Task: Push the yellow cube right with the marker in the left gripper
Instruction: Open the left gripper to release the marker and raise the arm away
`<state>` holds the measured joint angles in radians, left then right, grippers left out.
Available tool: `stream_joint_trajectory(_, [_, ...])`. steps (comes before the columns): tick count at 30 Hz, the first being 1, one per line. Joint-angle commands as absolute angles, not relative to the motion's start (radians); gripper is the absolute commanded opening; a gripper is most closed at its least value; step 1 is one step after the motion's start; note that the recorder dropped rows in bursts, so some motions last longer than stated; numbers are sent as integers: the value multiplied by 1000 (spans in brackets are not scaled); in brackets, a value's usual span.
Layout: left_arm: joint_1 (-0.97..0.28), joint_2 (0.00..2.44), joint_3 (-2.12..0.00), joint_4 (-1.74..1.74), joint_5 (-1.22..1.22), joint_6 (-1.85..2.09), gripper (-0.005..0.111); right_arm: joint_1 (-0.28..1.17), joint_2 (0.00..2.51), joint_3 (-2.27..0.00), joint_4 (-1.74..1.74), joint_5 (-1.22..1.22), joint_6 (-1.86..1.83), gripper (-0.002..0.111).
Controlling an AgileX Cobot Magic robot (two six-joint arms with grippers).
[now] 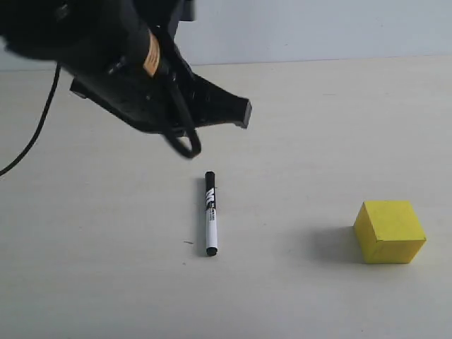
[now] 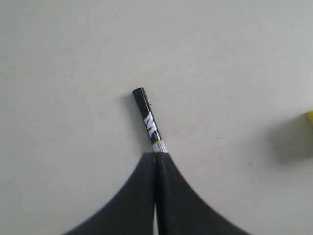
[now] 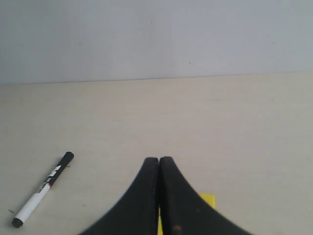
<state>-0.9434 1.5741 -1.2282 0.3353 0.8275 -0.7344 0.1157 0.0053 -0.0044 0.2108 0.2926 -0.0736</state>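
Closest to you, your black left gripper (image 1: 244,113), with its orange sticker and black cables, hangs above the pale table (image 1: 92,275). Its fingers are pressed together with nothing between them. Below it in the exterior view, the slim white marker (image 1: 210,212) with a black cap and black label lies flat on the table, apart from the claw. Well to the marker's right sits the matte bright yellow cube (image 1: 390,232). Your right gripper (image 3: 159,159) shows only in its wrist view, black fingers likewise closed and empty, partly hiding the cube.
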Motion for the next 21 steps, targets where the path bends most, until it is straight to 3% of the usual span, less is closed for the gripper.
stream_joint_trajectory(1, [-1111,1341,-907,665,524,-1045,0,117,0,0,210,286,-77,0])
stream_joint_trajectory(3, [-1191,1190,-723,974,369,-1384,0,117,0,0,210,286,-77,0])
stream_joint_trajectory(6, [-1222,982,-558,1265,352,-1731,0,117,0,0,210,286,-77,0])
stream_joint_trajectory(12, [-1222,797,-461,1265,290,-1724,0,117,0,0,210,286,-77,0])
stream_joint_trajectory(21, [-1222,752,-458,1321,282,-1730,0,117,0,0,210,286,-77,0])
